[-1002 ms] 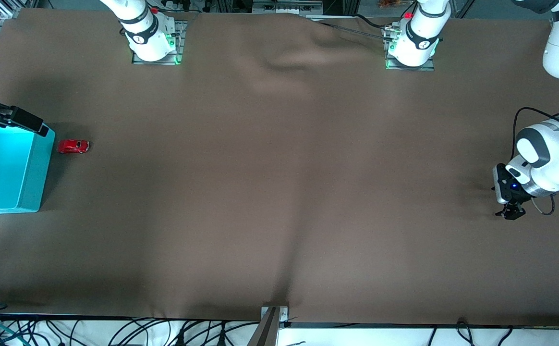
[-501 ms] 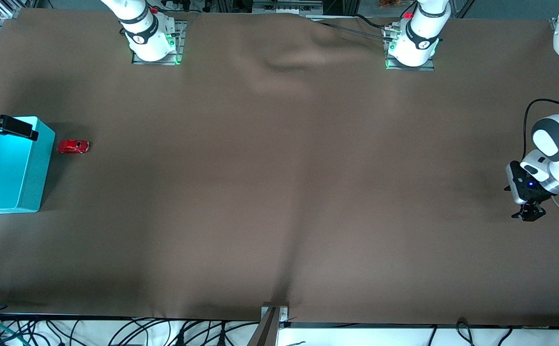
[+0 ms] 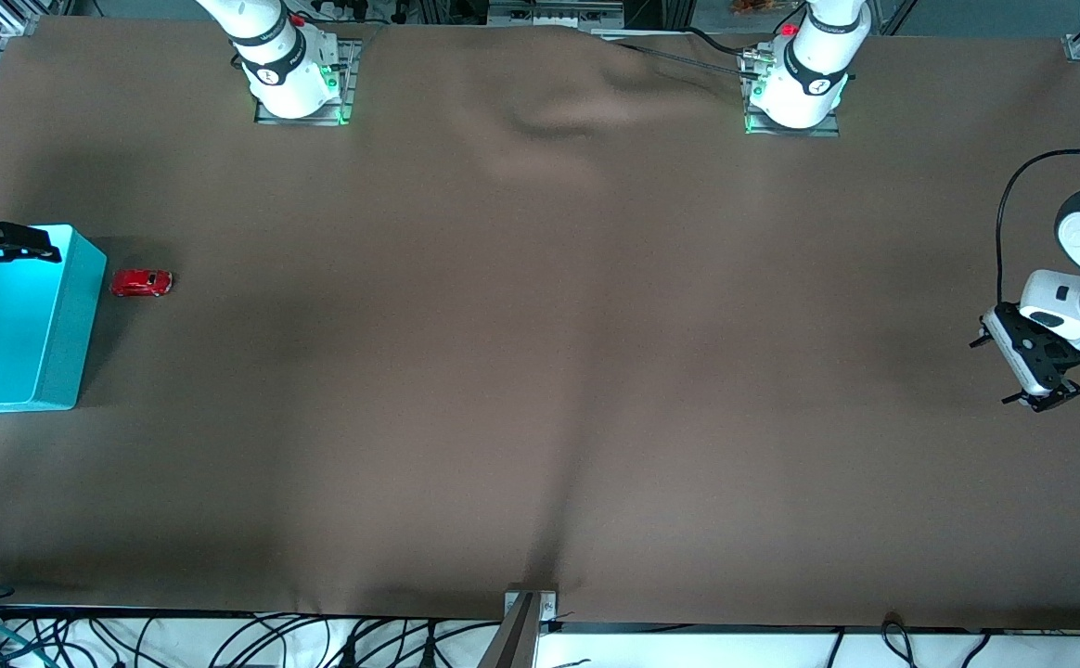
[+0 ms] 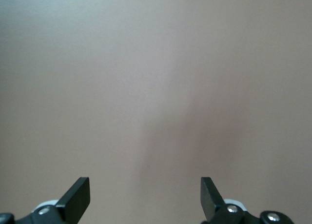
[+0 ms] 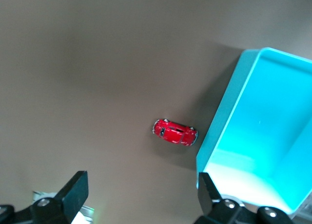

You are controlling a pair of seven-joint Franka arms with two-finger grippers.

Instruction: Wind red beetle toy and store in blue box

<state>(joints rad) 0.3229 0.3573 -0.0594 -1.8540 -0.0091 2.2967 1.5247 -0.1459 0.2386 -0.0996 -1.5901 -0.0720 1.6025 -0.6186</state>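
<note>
one red beetle toy, one blue box, two pincers

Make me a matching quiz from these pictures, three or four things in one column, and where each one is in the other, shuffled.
1. red beetle toy
2. blue box
3. left end effector
4. right end effector

A. over bare cloth at the left arm's end of the table
B. over a corner of the box
C. on the cloth beside the box
D. at the right arm's end of the table, nothing visible inside

Pairs: 1-C, 2-D, 3-A, 4-B
</note>
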